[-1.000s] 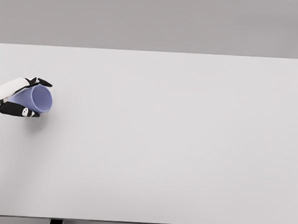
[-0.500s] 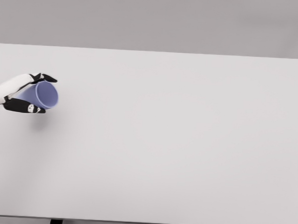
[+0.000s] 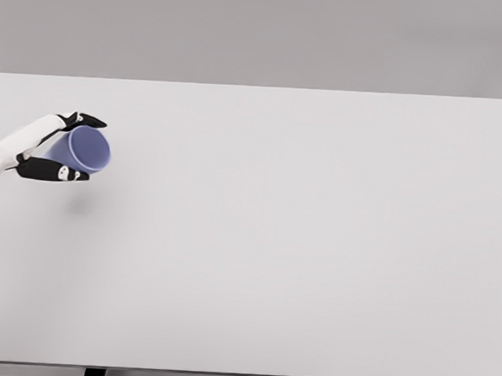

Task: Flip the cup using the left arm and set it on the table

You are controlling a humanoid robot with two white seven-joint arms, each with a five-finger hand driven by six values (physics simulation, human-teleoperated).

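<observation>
A lavender-blue cup (image 3: 85,149) lies on its side in the air at the left of the white table (image 3: 299,241), its open mouth facing right and slightly toward me. My left hand (image 3: 75,147) comes in from the left edge and is shut on the cup, black fingers (image 3: 54,173) below it and others over its top. A faint shadow on the table under the cup shows it is lifted off the surface. The right arm does not show.
The white table spans almost the whole view, with its far edge near the top and its front edge at the bottom. A plain grey wall stands behind it.
My left hand has carried the cup up and to the right, lifting it a little further off the table. The cup's mouth still points right.
</observation>
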